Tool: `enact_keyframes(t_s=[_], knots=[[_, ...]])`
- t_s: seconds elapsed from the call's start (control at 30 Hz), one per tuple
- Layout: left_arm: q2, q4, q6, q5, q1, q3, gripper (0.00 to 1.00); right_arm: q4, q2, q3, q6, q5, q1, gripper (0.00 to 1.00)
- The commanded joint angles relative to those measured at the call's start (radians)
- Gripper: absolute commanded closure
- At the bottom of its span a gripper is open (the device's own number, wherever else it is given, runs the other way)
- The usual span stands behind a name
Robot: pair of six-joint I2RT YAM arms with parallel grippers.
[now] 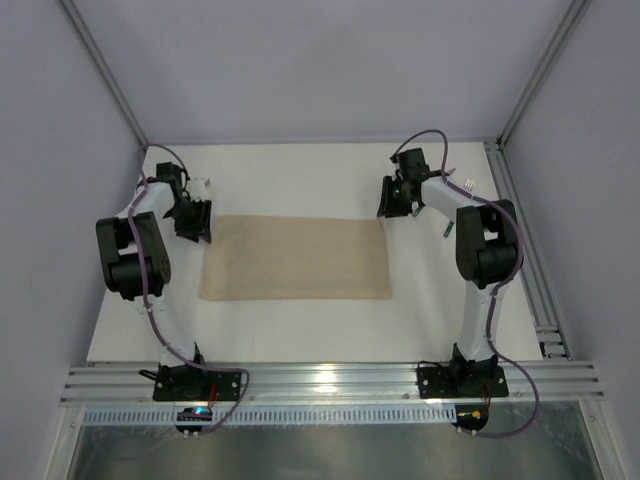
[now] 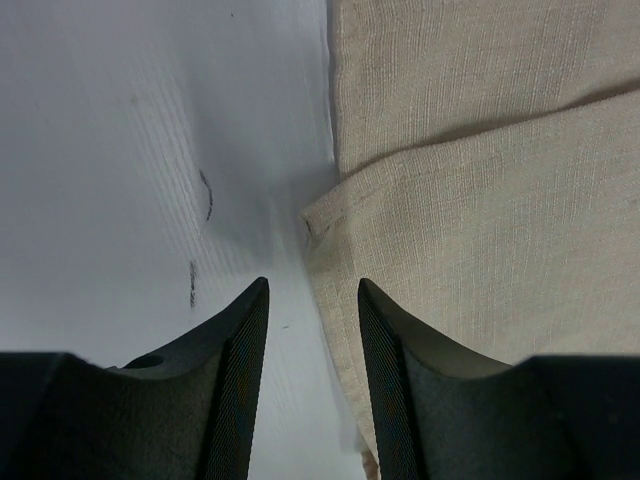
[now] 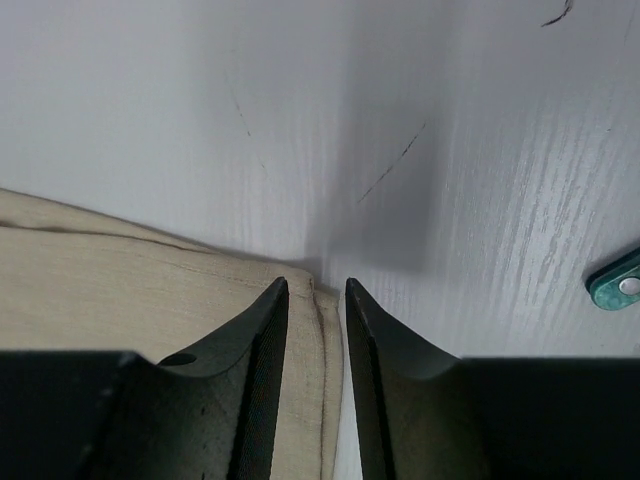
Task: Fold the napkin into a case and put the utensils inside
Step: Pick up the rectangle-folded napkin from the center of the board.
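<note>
Napkin lay folded flat, no case yet; utensils sat outside at its 2 o'clock. Left gripper and right gripper, narrowly parted, held nothing.

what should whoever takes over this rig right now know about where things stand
Left gripper: jaws open, low at the far left corner of the napkin, holding nothing.
Right gripper: jaws open a little, astride the far right corner hem; no clear grip.
Napkin: flat on the table as an oblong. The left wrist view shows one layer lying over another, so at least one fold is in.
Utensils: two with teal handles lie on the table to the right of the napkin; fork tines and another metal tip are in view.
Left to do: finish folding into a case, then put the utensils inside.
</note>
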Motion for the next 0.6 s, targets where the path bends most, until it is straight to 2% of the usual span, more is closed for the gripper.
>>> enact_keyframes(t_s=[0.0, 0.13, 0.27, 0.4, 0.57], knots=[[0.007, 0.070, -0.017, 0.008, 0.006, 0.047, 0.57, -0.020, 0.020, 0.057, -0.044, -0.028, 0.008, 0.66], [0.035, 0.093, -0.015, 0.014, 0.006, 0.046, 0.60, -0.038, 0.073, 0.084, -0.060, -0.024, 0.016, 0.67], [0.044, 0.108, -0.015, 0.020, 0.006, 0.035, 0.63, -0.029, 0.068, 0.052, -0.064, -0.021, 0.017, 0.75], [0.044, 0.124, -0.014, 0.034, 0.009, 0.029, 0.66, -0.021, 0.045, 0.040, -0.081, -0.013, 0.019, 0.75], [0.049, 0.125, -0.017, 0.066, 0.018, 0.027, 0.75, -0.020, 0.022, 0.043, -0.116, -0.012, 0.037, 0.75]])
